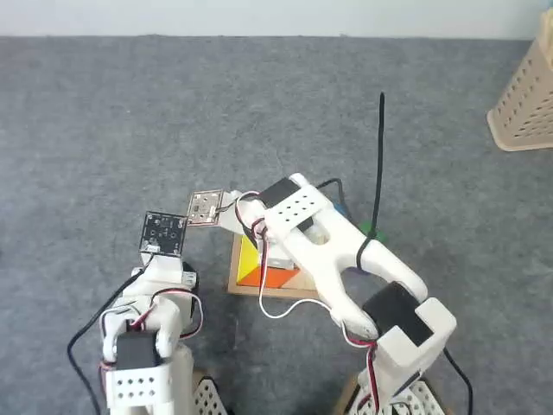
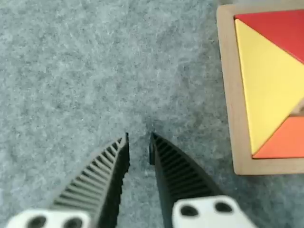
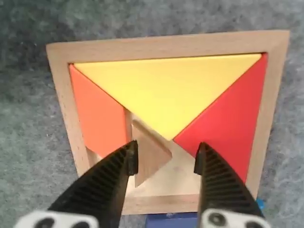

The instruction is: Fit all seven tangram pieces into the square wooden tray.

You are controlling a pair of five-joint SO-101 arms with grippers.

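Here, I hold the right gripper (image 3: 166, 151) open astride the plain wooden triangle (image 3: 148, 160) inside the tray (image 3: 166, 45) (presumably to nudge it home); the left gripper (image 2: 139, 142), barely parted, empty, hangs alongside.

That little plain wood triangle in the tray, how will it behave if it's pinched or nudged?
The plain wood triangle looks flat-faced and solid, so it is probably stiff. Resting in the wooden tray, it should slide rather than roll. Being small, it is likely light and may twist when pushed.
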